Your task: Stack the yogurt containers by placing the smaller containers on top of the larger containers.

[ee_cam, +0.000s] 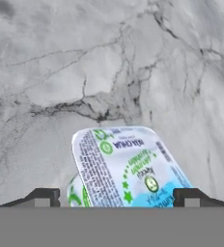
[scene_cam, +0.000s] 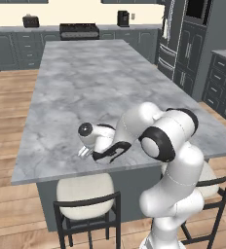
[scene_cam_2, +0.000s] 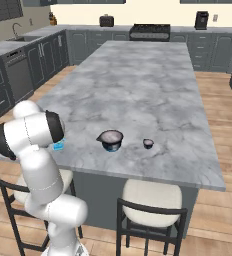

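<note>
yogurt containers sit along the near edge of the marble tabletop [scene_cam_2: 138,85]: in the right base view the round dark cup [scene_cam_2: 110,140] stands at centre, the tiny dark-topped piece [scene_cam_2: 148,143] well apart at its 3 o'clock, and the light-blue pack [ee_cam: 128,169] shows as a sliver of blue past the arm at the cup's 9 o'clock. in the hand view the pack lies between the fingertips [ee_cam: 41,197] of the end effector [ee_cam: 116,198], whose tips stand apart on either side; whether they press it cannot be told. the arm folds low over the edge, with this pack already over a matching one beneath it.
</note>
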